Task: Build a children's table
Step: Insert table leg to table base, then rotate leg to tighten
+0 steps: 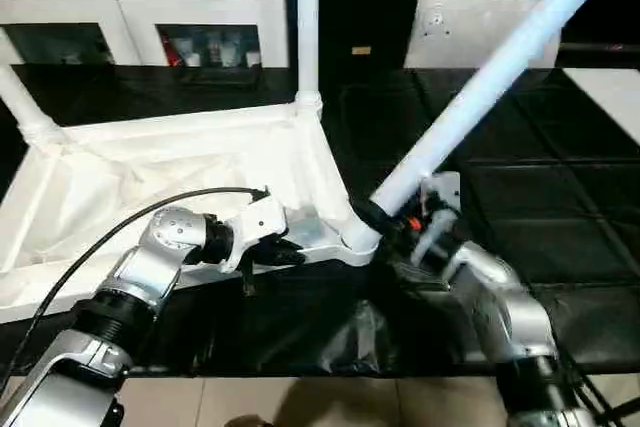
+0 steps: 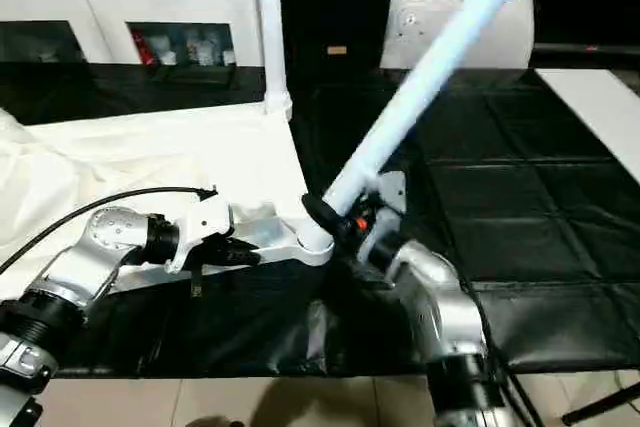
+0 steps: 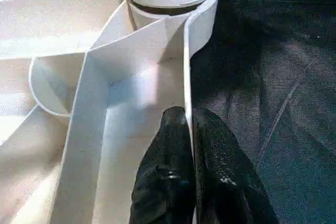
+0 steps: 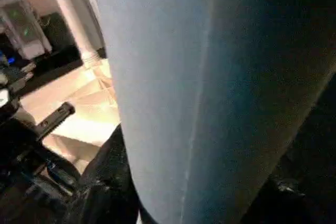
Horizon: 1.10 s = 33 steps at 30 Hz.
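The black quilted worktop (image 1: 560, 207) carries the white plastic rectangular tabletop (image 1: 150, 177), which lies upside down with its ribbed underside facing up and its long axis running from the robot's left toward the middle of the scene. A flat white panel like a chair back, with a small round mark (image 1: 470, 27), stands upright behind the far edge of the worktop, and a white cabinet with glass doors (image 1: 140, 17) stands behind.

Three long white tapered tubular legs show. One upright leg (image 1: 307, 17) stands in the far corner socket and points straight up. A second leg (image 1: 25, 107) rises from the far left corner, tilted outward. The third, slanted leg (image 1: 490, 77) has its lower end at the near corner socket (image 1: 360, 239) and leans up and away toward the robot's right.

The right end effector (image 1: 395, 219) is clasped around the base of the slanted leg, its black fingers on either side of the tube just above the socket. The left end effector (image 3: 190, 145) is clenched on the thin near rim wall of the tabletop, one finger on each face, close to that same socket.

No readable writing or brand can be made out.
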### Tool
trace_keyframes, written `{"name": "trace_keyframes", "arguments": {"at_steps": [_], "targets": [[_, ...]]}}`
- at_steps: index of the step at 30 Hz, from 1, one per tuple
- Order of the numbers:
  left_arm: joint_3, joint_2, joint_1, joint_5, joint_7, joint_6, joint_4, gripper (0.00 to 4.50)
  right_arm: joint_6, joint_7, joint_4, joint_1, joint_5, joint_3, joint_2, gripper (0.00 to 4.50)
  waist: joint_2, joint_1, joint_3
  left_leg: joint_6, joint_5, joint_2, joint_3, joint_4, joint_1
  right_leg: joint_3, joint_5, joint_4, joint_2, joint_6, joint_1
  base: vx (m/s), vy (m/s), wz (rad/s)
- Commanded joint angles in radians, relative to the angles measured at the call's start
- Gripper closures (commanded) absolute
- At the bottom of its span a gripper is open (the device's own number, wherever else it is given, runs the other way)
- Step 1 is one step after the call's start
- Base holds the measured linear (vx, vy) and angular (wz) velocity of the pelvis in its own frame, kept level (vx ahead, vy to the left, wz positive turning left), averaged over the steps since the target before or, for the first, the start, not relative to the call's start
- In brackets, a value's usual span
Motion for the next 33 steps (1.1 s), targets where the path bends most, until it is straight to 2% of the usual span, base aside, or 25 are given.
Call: {"name": "trace_keyframes", "arguments": {"at_steps": [1, 2, 3, 4, 5, 7, 8, 9, 10, 11, 13, 14, 15, 16, 17, 21, 25, 29, 33], "targets": [[-0.006, 0.021, -0.029, 0.065, 0.049, -0.001, 0.047, 4.50, 0.003, 0.019, 0.032, 0.051, -0.091, 0.072, -0.037, 2.61, 0.005, -0.005, -0.038, -0.040, -0.344, 0.045, -0.018, -0.075, 0.017, 0.042, -0.260, -0.103, -0.074, -0.156, 0.012, 0.000, 0.000, 0.00], [-0.011, 0.025, -0.030, 0.070, 0.045, -0.007, 0.047, 4.50, -0.003, 0.025, 0.027, 0.051, -0.103, 0.085, -0.045, 2.61, 0.001, -0.005, -0.036, -0.040, -0.351, 0.045, -0.018, -0.076, 0.018, 0.042, -0.281, -0.106, -0.074, -0.149, 0.011, 0.000, 0.000, 0.00], [-0.015, 0.027, -0.030, 0.075, 0.044, -0.012, 0.048, 4.50, -0.002, 0.032, 0.024, 0.048, -0.110, 0.095, -0.051, 2.61, 0.004, -0.005, -0.036, -0.040, -0.354, 0.045, -0.019, -0.077, 0.019, 0.042, -0.289, -0.105, -0.074, -0.148, 0.011, 0.000, 0.000, 0.00], [-0.020, 0.031, -0.030, 0.080, 0.041, -0.016, 0.046, 4.50, -0.001, 0.041, 0.018, 0.045, -0.119, 0.108, -0.060, 2.61, -0.005, -0.008, -0.034, -0.037, -0.367, 0.045, -0.018, -0.078, 0.019, 0.042, -0.315, -0.108, -0.074, -0.145, 0.009, 0.000, 0.000, 0.00], [-0.028, 0.037, -0.031, 0.087, 0.034, -0.022, 0.043, 4.50, 0.001, 0.057, 0.013, 0.040, -0.130, 0.127, -0.074, 2.61, -0.007, -0.007, -0.034, -0.036, -0.373, 0.047, -0.020, -0.079, 0.019, 0.042, -0.342, -0.110, -0.076, -0.138, 0.010, 0.000, 0.000, 0.00], [-0.040, 0.046, -0.033, 0.099, 0.022, -0.035, 0.044, 4.50, 0.003, 0.084, 0.011, 0.027, -0.146, 0.156, -0.093, 2.61, -0.003, -0.006, -0.034, -0.034, -0.373, 0.047, -0.020, -0.078, 0.020, 0.044, -0.357, -0.111, -0.078, -0.133, 0.007, 0.000, 0.000, 0.00], [-0.055, 0.055, -0.038, 0.115, 0.012, -0.056, 0.053, 4.50, 0.009, 0.112, 0.013, 0.016, -0.157, 0.182, -0.109, 2.61, -0.010, -0.007, -0.035, -0.031, -0.369, 0.048, -0.021, -0.079, 0.018, 0.044, -0.353, -0.111, -0.077, -0.131, 0.009, 0.000, 0.000, 0.00], [-0.062, 0.060, -0.039, 0.121, 0.006, -0.068, 0.056, 4.50, 0.012, 0.127, 0.012, 0.012, -0.157, 0.191, -0.115, 2.61, -0.007, -0.006, -0.035, -0.031, -0.363, 0.048, -0.022, -0.079, 0.017, 0.043, -0.344, -0.109, -0.078, -0.130, 0.010, 0.000, 0.000, 0.00], [-0.071, 0.064, -0.042, 0.128, -0.004, -0.081, 0.059, 4.50, 0.017, 0.147, 0.015, 0.007, -0.155, 0.201, -0.122, 2.61, -0.018, -0.008, -0.038, -0.024, -0.338, 0.049, -0.018, -0.078, 0.016, 0.043, -0.293, -0.107, -0.076, -0.134, 0.012, 0.000, 0.000, 0.00], [-0.075, 0.065, -0.042, 0.129, -0.008, -0.086, 0.059, 4.50, 0.018, 0.155, 0.014, 0.008, -0.155, 0.207, -0.127, 2.61, -0.019, -0.007, -0.039, -0.021, -0.323, 0.048, -0.018, -0.076, 0.014, 0.043, -0.273, -0.103, -0.076, -0.137, 0.015, 0.000, 0.000, 0.00], [-0.090, 0.069, -0.051, 0.130, -0.038, -0.115, 0.069, 4.50, 0.016, 0.188, 0.023, 0.003, -0.160, 0.226, -0.140, 2.61, -0.016, -0.006, -0.041, -0.015, -0.298, 0.047, -0.016, -0.075, 0.015, 0.042, -0.220, -0.101, -0.074, -0.143, 0.014, 0.000, 0.000, 0.00], [-0.101, 0.074, -0.059, 0.129, -0.067, -0.138, 0.074, 4.50, 0.023, 0.218, 0.022, 0.004, -0.153, 0.237, -0.147, 2.61, -0.028, -0.007, -0.043, -0.011, -0.286, 0.047, -0.014, -0.074, 0.015, 0.041, -0.185, -0.099, -0.072, -0.148, 0.017, 0.000, 0.000, 0.00], [-0.101, 0.074, -0.059, 0.129, -0.067, -0.138, 0.074, 4.50, 0.023, 0.218, 0.022, 0.004, -0.153, 0.237, -0.147, 2.61, -0.023, -0.006, -0.045, -0.011, -0.278, 0.048, -0.014, -0.074, 0.016, 0.041, -0.149, -0.095, -0.073, -0.154, 0.018, 0.000, 0.000, 0.00], [-0.109, 0.076, -0.072, 0.129, -0.088, -0.151, 0.077, 4.50, 0.031, 0.243, 0.022, 0.004, -0.139, 0.246, -0.149, 2.61, -0.031, -0.007, -0.046, -0.008, -0.269, 0.048, -0.014, -0.073, 0.015, 0.039, -0.125, -0.092, -0.071, -0.157, 0.021, 0.000, 0.000, 0.00], [-0.117, 0.079, -0.082, 0.129, -0.110, -0.159, 0.078, 4.50, 0.036, 0.262, 0.023, 0.004, -0.129, 0.252, -0.149, 2.61, -0.034, -0.007, -0.048, -0.004, -0.257, 0.049, -0.014, -0.073, 0.016, 0.037, -0.088, -0.089, -0.071, -0.164, 0.023, 0.000, 0.000, 0.00], [-0.133, 0.086, -0.107, 0.113, -0.186, -0.174, 0.089, 4.50, 0.054, 0.311, 0.017, 0.005, -0.101, 0.272, -0.145, 2.61, -0.034, -0.006, -0.053, 0.007, -0.225, 0.049, -0.012, -0.071, 0.021, 0.032, 0.010, -0.081, -0.071, -0.187, 0.029, 0.000, 0.000, 0.00], [-0.129, 0.089, -0.142, 0.101, -0.228, -0.169, 0.128, 4.50, 0.058, 0.347, -0.010, 0.015, -0.091, 0.303, -0.142, 2.61, -0.035, -0.007, -0.052, -0.002, -0.237, 0.050, -0.012, -0.073, 0.023, 0.031, 0.008, -0.082, -0.072, -0.193, 0.032, 0.000, 0.000, 0.00], [-0.128, 0.099, -0.166, 0.127, -0.198, -0.189, 0.178, 4.50, 0.067, 0.341, -0.032, 0.025, -0.097, 0.313, -0.127, 2.61, -0.033, -0.006, -0.047, -0.022, -0.304, 0.051, -0.014, -0.079, 0.027, 0.033, -0.098, -0.092, -0.077, -0.191, 0.029, 0.000, 0.000, 0.00], [-0.104, 0.104, -0.154, 0.109, -0.195, -0.163, 0.170, 4.50, 0.050, 0.306, -0.010, 0.010, -0.114, 0.301, -0.109, 2.61, -0.033, -0.007, -0.044, -0.039, -0.344, 0.053, -0.018, -0.085, 0.028, 0.036, -0.187, -0.098, -0.081, -0.181, 0.027, 0.000, 0.000, 0.00]]}}
